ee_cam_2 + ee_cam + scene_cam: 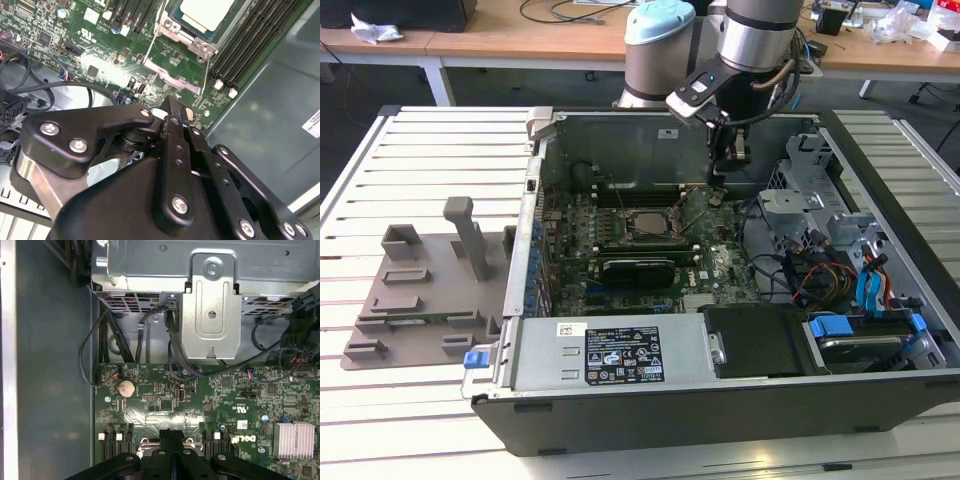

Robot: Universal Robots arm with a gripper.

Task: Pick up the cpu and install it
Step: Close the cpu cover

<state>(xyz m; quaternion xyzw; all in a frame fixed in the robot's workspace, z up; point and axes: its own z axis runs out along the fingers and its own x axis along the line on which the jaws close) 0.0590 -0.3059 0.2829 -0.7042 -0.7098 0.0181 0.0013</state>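
While the cpu (pixel 207 11) sits in the motherboard socket (pixel 171 26) inside the open computer case (pixel 700 410), load plate (pixel 172 76) flipped up I think, the gripper (pixel 718 182) hovers close by over the green board (pixel 225 390) with its fingers (pixel 165 437) pinched together on nothing.

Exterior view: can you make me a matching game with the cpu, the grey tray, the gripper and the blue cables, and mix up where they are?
1. cpu
2. grey tray
3. gripper
4. blue cables

A. outside the computer case, at the exterior view's left
B. in the socket
C. hanging over the motherboard
D. inside the case, at the exterior view's right

Pairs: 1-B, 2-A, 3-C, 4-D
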